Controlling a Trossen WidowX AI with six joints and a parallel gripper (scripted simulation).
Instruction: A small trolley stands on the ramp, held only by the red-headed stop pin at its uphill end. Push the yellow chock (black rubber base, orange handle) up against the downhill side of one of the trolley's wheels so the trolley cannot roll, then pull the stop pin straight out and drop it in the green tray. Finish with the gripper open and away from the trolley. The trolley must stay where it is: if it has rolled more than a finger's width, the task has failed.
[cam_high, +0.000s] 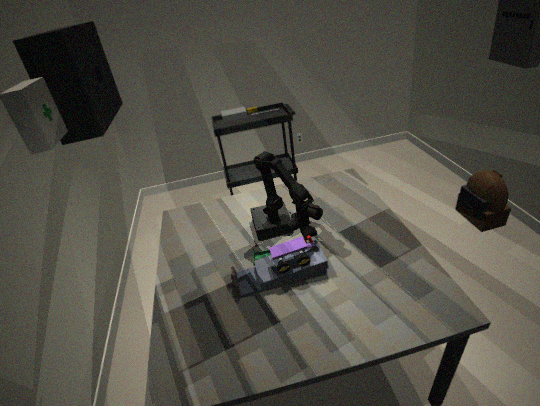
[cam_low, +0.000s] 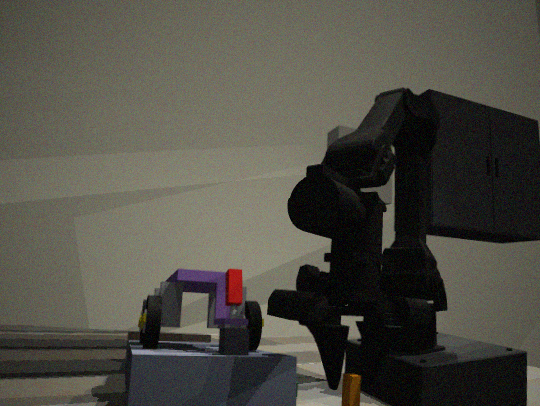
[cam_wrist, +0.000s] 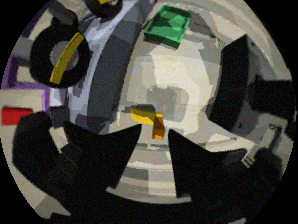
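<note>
The trolley (cam_high: 290, 247) (cam_low: 200, 275) with a purple deck stands on the grey ramp (cam_high: 265, 273) (cam_low: 210, 380) (cam_wrist: 107, 80). The red-headed stop pin (cam_high: 308, 238) (cam_low: 234, 286) (cam_wrist: 16, 116) is in place at its uphill end. The yellow chock (cam_wrist: 142, 115) is on the table beside the ramp; its orange handle (cam_low: 351, 390) (cam_wrist: 158, 132) points up, its black base shows partly. My gripper (cam_wrist: 155, 129) is partly open and empty, pointing down above the chock, with the handle seen between the fingertips in the wrist view. The green tray (cam_high: 261, 256) (cam_wrist: 167, 27) lies beyond, alongside the ramp.
The arm's base box (cam_high: 270, 227) (cam_low: 465, 370) stands across from the ramp, with the chock and tray on that side. A brown end board (cam_high: 234, 282) stands at the ramp's low end. A dark shelf cart (cam_high: 255, 120) is behind the table. Striped shadows cross the table.
</note>
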